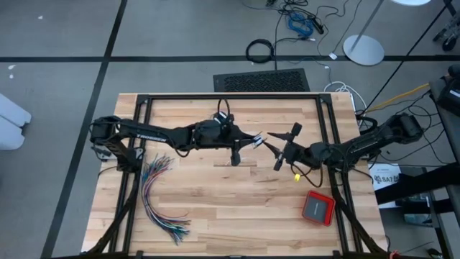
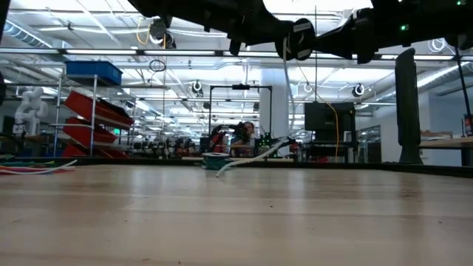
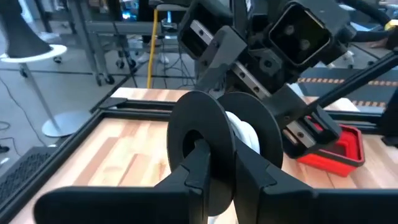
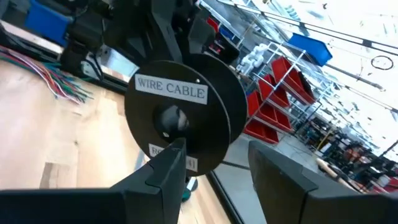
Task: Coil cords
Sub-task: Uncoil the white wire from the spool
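Spool [image 3: 217, 143] is what your left pincer [image 3: 221, 180] pinches, a black reel marked "WIRE CABLE" with white cord [image 3: 245, 134] wound on it, held up above the middle of the worktop [image 1: 215, 201]. Your right pincer [image 4: 217, 168] is spread just beside it. Keep the reel steady. Farther off, cord [image 2: 244, 159] lies loose on the worktop; feed it on slowly, so it winds flat.

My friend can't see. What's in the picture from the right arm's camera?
A black spool labelled "WIRE CABLE" hangs in front of the right gripper, whose fingers are spread open. Behind it lie coloured wires on the wooden table.
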`<move>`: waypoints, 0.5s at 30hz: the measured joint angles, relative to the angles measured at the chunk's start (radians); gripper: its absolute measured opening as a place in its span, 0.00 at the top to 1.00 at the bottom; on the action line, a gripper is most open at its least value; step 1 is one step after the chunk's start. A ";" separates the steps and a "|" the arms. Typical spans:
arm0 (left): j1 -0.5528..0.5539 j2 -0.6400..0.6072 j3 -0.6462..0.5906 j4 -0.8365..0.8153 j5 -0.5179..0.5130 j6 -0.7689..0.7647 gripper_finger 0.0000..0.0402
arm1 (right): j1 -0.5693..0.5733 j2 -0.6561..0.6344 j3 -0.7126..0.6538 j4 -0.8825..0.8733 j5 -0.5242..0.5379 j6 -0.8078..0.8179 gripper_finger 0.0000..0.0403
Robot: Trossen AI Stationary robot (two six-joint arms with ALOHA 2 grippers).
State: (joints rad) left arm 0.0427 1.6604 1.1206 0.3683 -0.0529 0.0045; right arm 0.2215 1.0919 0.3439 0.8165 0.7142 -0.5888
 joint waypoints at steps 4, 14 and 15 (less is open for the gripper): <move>-0.012 0.000 0.000 0.000 -0.039 -0.023 0.88 | -0.013 0.008 0.000 0.025 -0.028 0.016 0.60; -0.036 0.013 0.000 0.028 -0.065 -0.025 0.88 | -0.034 0.007 0.000 0.047 -0.101 0.115 0.66; -0.037 0.016 0.000 0.030 -0.068 -0.026 0.88 | -0.034 0.007 0.000 0.041 -0.100 0.122 0.67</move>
State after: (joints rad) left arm 0.0059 1.6768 1.1202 0.3984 -0.1211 -0.0212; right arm 0.1875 1.0985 0.3443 0.8571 0.6138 -0.4665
